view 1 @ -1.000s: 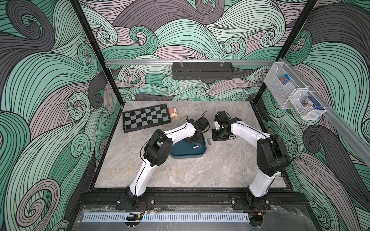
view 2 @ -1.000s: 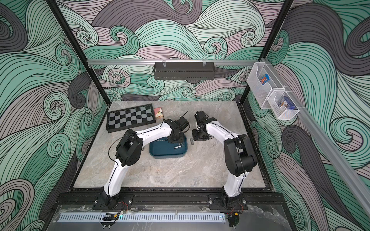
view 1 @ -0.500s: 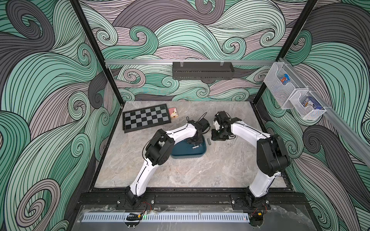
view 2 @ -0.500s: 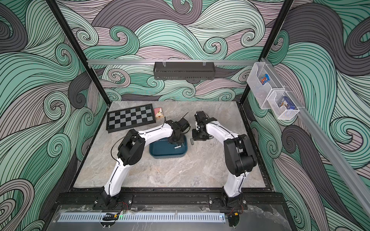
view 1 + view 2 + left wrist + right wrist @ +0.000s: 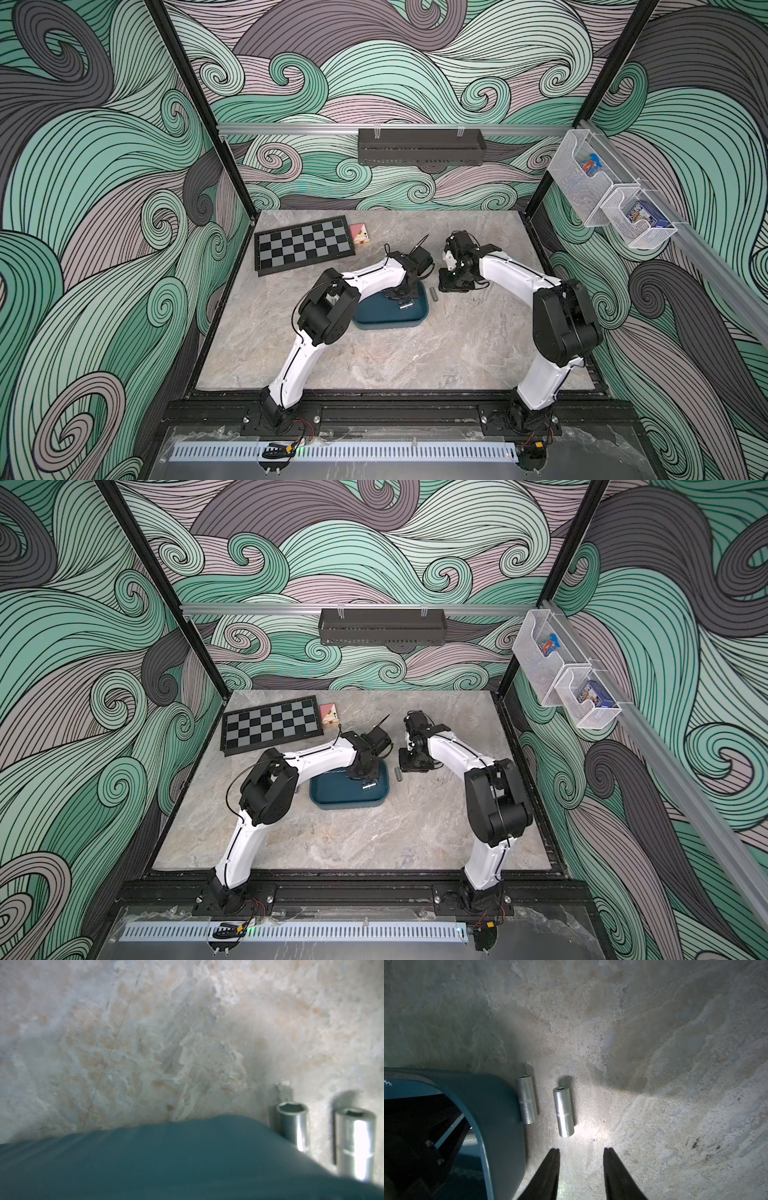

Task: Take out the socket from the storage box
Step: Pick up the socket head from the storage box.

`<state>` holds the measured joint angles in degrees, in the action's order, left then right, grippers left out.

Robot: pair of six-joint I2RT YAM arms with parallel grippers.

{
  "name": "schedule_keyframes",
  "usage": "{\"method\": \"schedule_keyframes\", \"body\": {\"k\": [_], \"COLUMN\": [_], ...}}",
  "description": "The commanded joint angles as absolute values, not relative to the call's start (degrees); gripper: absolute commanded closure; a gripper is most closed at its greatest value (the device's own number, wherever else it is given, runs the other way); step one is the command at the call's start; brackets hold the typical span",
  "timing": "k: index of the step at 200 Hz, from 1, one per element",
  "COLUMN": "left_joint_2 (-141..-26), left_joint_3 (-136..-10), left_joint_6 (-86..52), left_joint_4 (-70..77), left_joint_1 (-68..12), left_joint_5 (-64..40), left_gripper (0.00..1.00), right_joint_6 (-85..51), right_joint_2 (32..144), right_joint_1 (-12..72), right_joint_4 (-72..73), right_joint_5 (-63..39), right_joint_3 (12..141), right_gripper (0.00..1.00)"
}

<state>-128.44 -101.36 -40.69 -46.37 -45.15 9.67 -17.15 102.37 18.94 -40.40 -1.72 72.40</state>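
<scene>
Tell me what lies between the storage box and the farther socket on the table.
A second socket, lying beside the storage box, with bare table beyond it; the right wrist view shows this.

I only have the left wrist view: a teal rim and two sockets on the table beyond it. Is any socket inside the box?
Observer: Yes, both top views show one socket lying inside the storage box.
Operator: Where am I relative to it?
Observer: The left gripper is down inside the box, close to that socket; open or shut, I can't tell.
Operator: And the other arm?
Observer: The right gripper is open and empty above the table.
</scene>
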Motion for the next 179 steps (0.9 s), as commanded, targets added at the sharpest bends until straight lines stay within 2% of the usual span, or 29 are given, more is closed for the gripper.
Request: {"method": "schedule_keyframes", "body": {"k": [1,55,83,128,179], "left_joint_2": [-123.4,-112.2,-104.0,-88.1,-77.3], "left_joint_3": [-100.5,-100.7,-96.4,-79.0,-63.8], "left_joint_6": [-37.7,-31.6,-28.4,-24.2,-18.8], "left_joint_4": [-48.0,-52.0,-52.5,-45.4,-37.0], "left_joint_1": [-45.5,-45.1,-42.6,-32.0,-22.8], "left_joint_5": [10.4,13.9,14.3,12.3,17.3], "left_gripper": [1.00,1.00,1.00,1.00,1.00], "right_joint_6": [-17.2,-17.2,-17.3,-17.3,-17.1], "right_joint_2": [103.0,103.0,103.0,103.1,102.3], "right_joint_1": [19.1,19.2,19.2,19.6,19.9], "right_joint_4": [-40.3,-40.3,-40.3,-40.3,-40.3], "right_joint_5": [-2.1,-2.6,-2.8,-3.2,-3.2], "right_joint_3": [71.9,72.1,72.3,72.4,72.0], "right_gripper": [0.61,0.61,0.61,0.61,0.61]}}
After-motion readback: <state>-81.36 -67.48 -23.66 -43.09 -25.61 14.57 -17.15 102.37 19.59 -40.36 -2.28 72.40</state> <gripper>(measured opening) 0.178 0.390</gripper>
